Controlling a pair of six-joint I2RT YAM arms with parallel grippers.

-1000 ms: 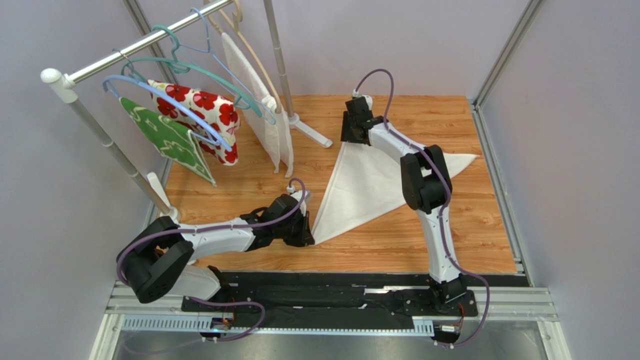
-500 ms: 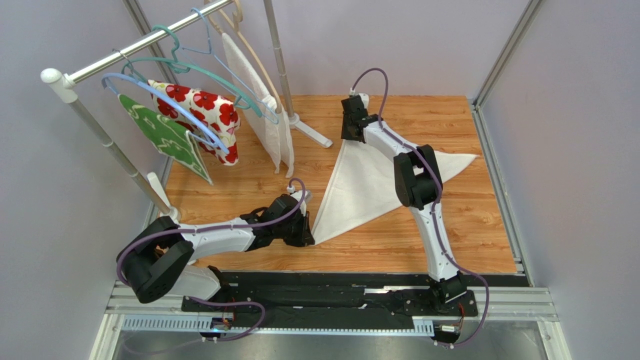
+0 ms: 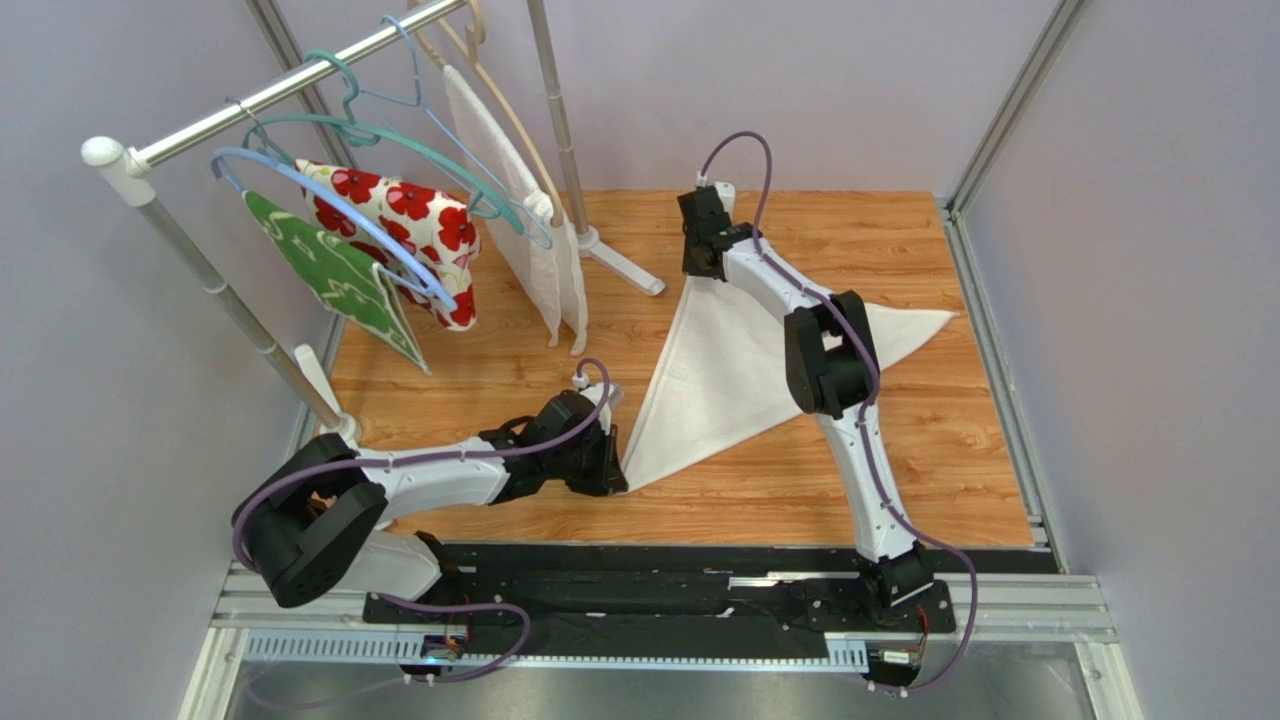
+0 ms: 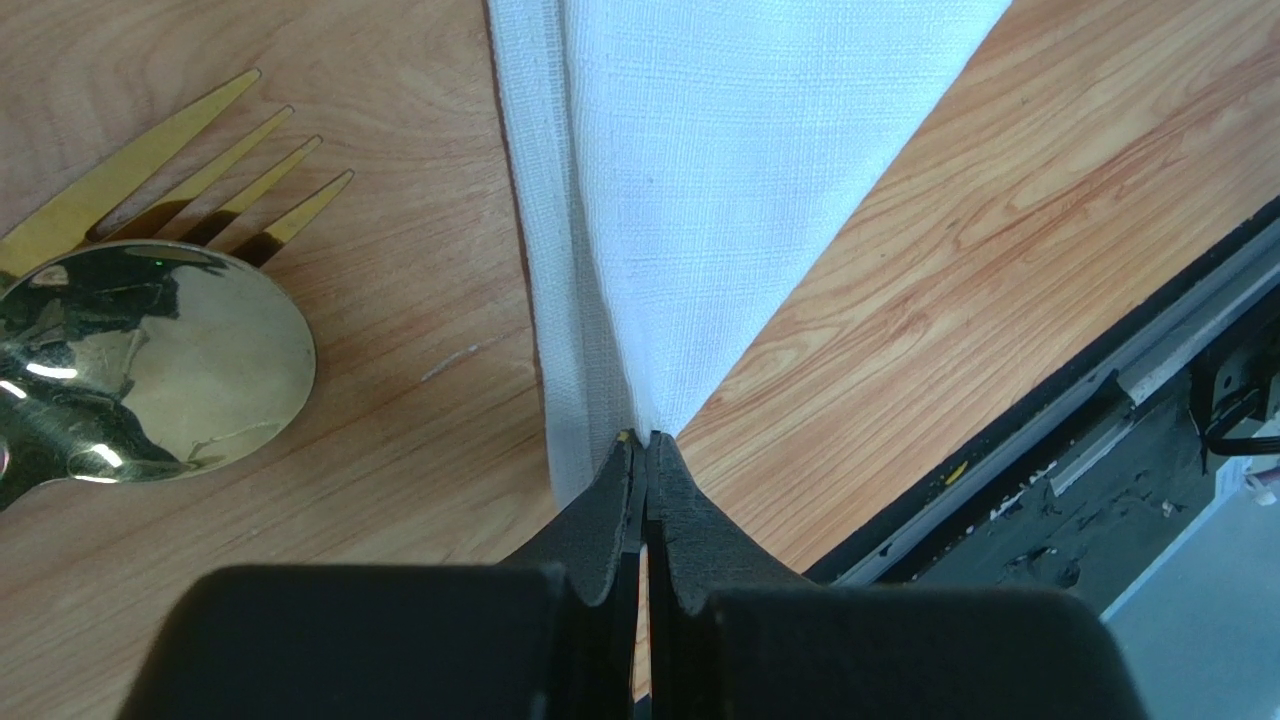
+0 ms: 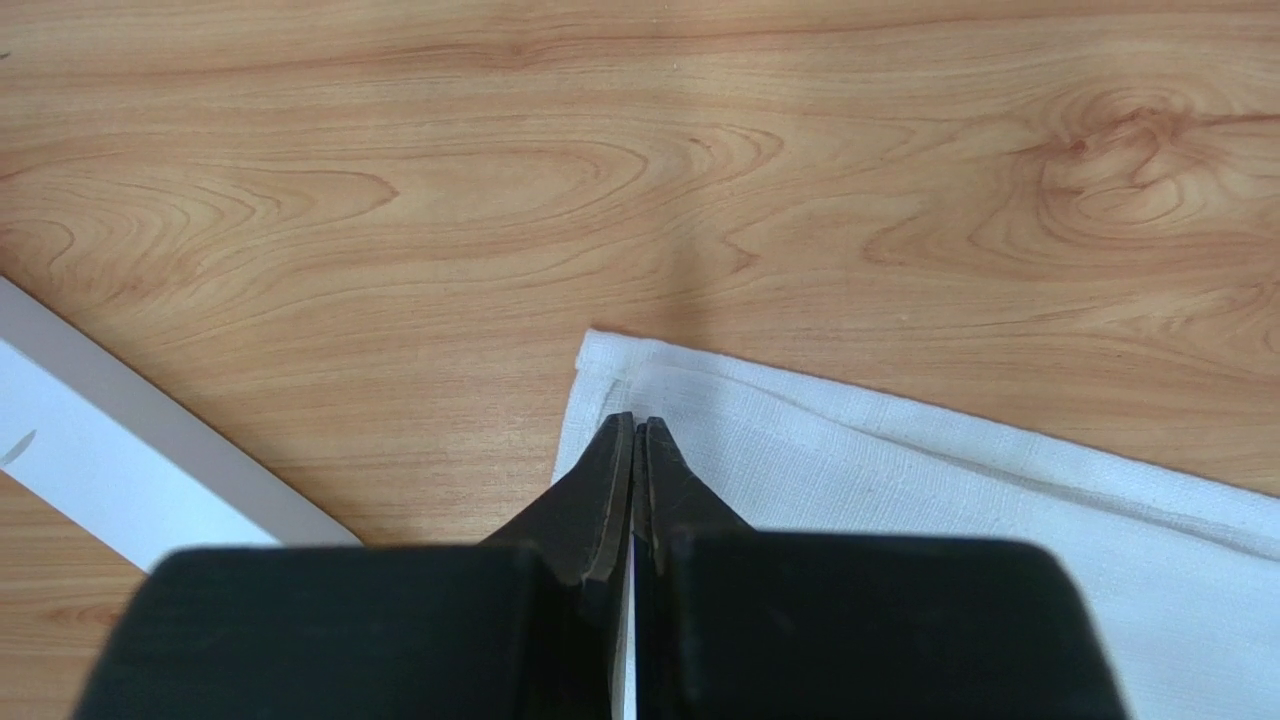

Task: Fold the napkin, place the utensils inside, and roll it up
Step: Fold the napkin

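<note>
Fingers (image 4: 604,518) of left gripper (image 4: 646,444) and right gripper (image 5: 634,429) pinch shut on 2 corners of the triangular napkin (image 3: 721,375) on the table (image 3: 932,450), utensils (image 4: 150,360) just beside it; lift together, keeping that edge taut

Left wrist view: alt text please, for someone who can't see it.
The left gripper is shut on a corner of the white napkin lying on the wooden table. A gold fork and spoon lie at picture left.
</note>
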